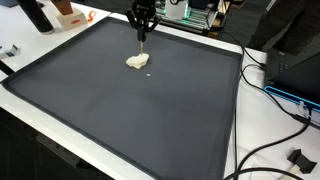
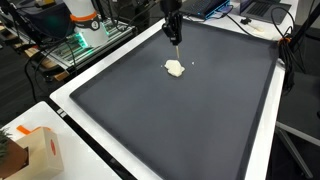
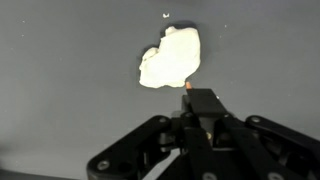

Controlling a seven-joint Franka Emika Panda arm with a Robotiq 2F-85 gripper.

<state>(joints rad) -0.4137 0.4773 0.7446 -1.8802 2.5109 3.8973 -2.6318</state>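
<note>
A cream-coloured lump (image 1: pixel 137 62) lies on the dark grey mat (image 1: pixel 120 110) toward its far side. It shows in both exterior views (image 2: pixel 175 68) and in the wrist view (image 3: pixel 168 58). My gripper (image 1: pixel 143 30) hangs just above and behind the lump, also seen from another angle (image 2: pixel 174 30). It is shut on a thin light wooden stick (image 3: pixel 203 105) with a small orange tip (image 3: pixel 188 88). The tip points down and ends right beside the lump's edge. I cannot tell whether it touches the lump. A tiny white speck (image 3: pixel 166 15) lies on the mat near the lump.
The mat sits on a white table (image 2: pixel 70 105). A cardboard box (image 2: pixel 40 152) stands at one corner. Black cables (image 1: pixel 275 95) and a black connector (image 1: pixel 297 158) lie off the mat's side. Lab equipment (image 2: pixel 85 20) crowds the far edge.
</note>
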